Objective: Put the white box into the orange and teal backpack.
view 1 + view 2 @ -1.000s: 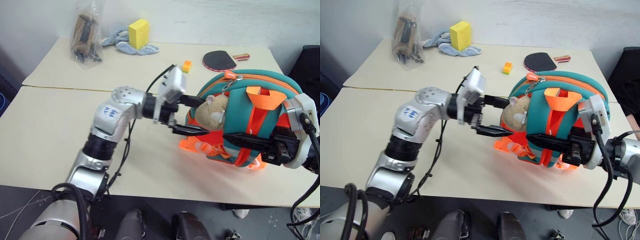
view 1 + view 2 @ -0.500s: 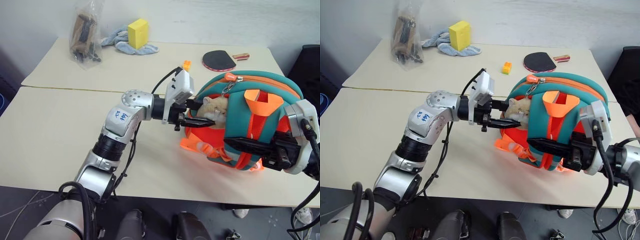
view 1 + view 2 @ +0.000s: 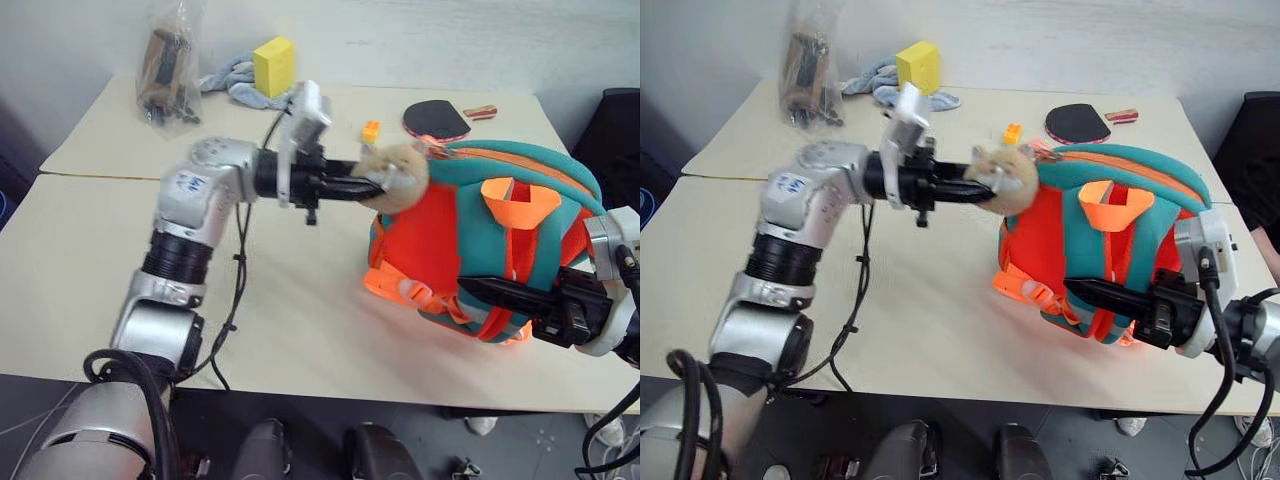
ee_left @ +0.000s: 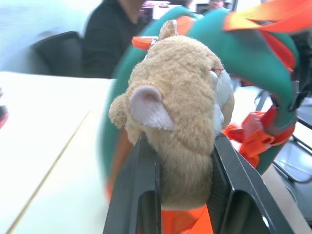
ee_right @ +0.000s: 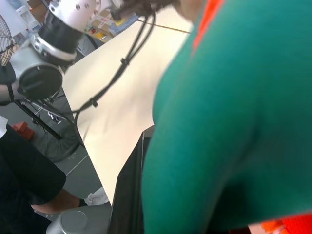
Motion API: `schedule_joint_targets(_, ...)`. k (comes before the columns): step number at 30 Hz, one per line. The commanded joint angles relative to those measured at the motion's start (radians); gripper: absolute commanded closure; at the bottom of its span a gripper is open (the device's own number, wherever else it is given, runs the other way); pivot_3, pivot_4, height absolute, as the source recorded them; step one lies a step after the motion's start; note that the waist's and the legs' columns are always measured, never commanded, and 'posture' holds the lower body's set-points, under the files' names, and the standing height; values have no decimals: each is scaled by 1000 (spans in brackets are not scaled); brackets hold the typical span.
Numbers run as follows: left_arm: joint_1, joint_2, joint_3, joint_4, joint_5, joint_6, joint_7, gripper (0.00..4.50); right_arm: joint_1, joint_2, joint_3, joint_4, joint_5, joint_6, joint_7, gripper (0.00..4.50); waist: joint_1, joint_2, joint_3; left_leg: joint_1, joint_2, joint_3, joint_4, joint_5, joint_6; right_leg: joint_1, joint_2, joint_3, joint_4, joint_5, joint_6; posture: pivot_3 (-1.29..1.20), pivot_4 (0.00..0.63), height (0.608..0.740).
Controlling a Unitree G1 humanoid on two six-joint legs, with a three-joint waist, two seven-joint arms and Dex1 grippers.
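The orange and teal backpack point(image 3: 480, 240) stands upright at the table's right side, its orange panel facing left. Its tan plush hamster charm point(image 3: 398, 178) is pulled out to the left of the backpack's top. My left gripper point(image 3: 372, 186) is shut on the hamster point(image 4: 175, 126), with one black finger pressed on each side of the plush. At the backpack's lower front, my right gripper point(image 3: 490, 292) is shut on a teal strap, and teal fabric point(image 5: 234, 122) lies against its finger. The white box is out of view.
At the back of the table are a yellow sponge block point(image 3: 274, 66) on a blue-grey cloth point(image 3: 232, 84) and a clear plastic bag point(image 3: 168, 70). A small orange block point(image 3: 371, 130) and a dark paddle point(image 3: 436, 120) lie behind the backpack. A person in black point(image 4: 117, 39) sits beyond.
My left gripper went from open around the hamster to shut on it, then drew it up and to the left, off the backpack's front. The right gripper kept its hold.
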Motion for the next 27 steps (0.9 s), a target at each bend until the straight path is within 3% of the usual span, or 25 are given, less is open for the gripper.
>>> schedule_joint_targets(1,-3,55,19,79,50,-69,-22,3739,15,12,-42,-18,4,-25,11,4500,3,0,0,0,0,0,0,0,0,0,0,0,0,0,0,0,150,740)
schedule_joint_targets(7,121,67,-99,107,140,-102,-87,3739,18,28,-39,-10,-7,-49,11,4500,5,0,0,0,0,0,1,0,0,1,-1,0,0,0,0,0,150,740)
schedule_joint_targets(14,283,-16,-257,186,377,-426,43,3739,18,54,-30,-10,-70,-85,26,4500,7,0,0,0,0,0,2,0,1,1,-1,0,0,0,0,0,150,740)
schedule_joint_targets(20,319,-21,-206,88,301,-318,-6,3739,33,88,-21,-8,-206,-136,-2,4500,6,0,-1,5,-1,0,2,-1,2,6,-2,0,0,0,0,0,150,740)
schedule_joint_targets(21,321,-16,-196,74,290,-296,-17,3051,33,90,-16,-1,-222,-135,-14,4500,6,0,-1,4,-1,-1,2,-1,2,6,-2,0,0,0,0,0,150,740)
schedule_joint_targets(24,320,33,-144,-3,198,-177,-115,2143,84,75,-43,13,-285,-131,25,3571,5,0,-1,3,0,-1,1,-1,1,4,-1,-1,0,0,0,0,150,740)
schedule_joint_targets(27,335,121,-80,-81,105,-89,-208,1183,175,35,-169,47,-325,-122,151,2545,4,0,0,0,0,0,-1,0,0,1,-1,-1,0,0,0,0,150,740)
